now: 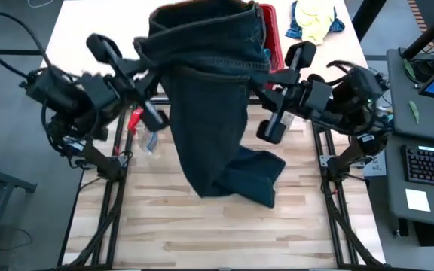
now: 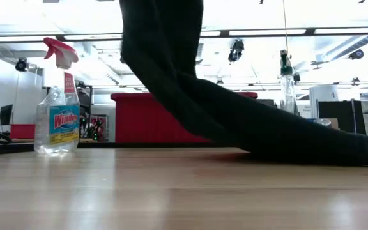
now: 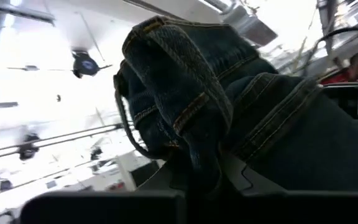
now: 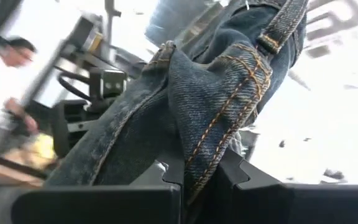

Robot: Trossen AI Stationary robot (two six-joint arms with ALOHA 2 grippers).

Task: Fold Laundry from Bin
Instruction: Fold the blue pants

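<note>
- Left end effector (image 3: 194, 180) is seen closed on the waistband of a pair of dark blue jeans (image 1: 209, 98), raised above the bench (image 1: 202, 226).
- Right end effector (image 4: 197, 180) is likewise clamped on the waistband's opposite side.
- Jeans are held hanging between both arms; the leg ends are trailed on the bench.
- Red bin (image 1: 271, 30) is placed at the far edge, partly hidden behind the jeans.
- A spray bottle (image 2: 57, 105) is noted standing on the bench.

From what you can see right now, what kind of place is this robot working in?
Probably a robotics lab in an open office: long ceiling light strips over a wide room, a computer keyboard on a desk beside the wooden table, and a Windex spray bottle on it.
</note>
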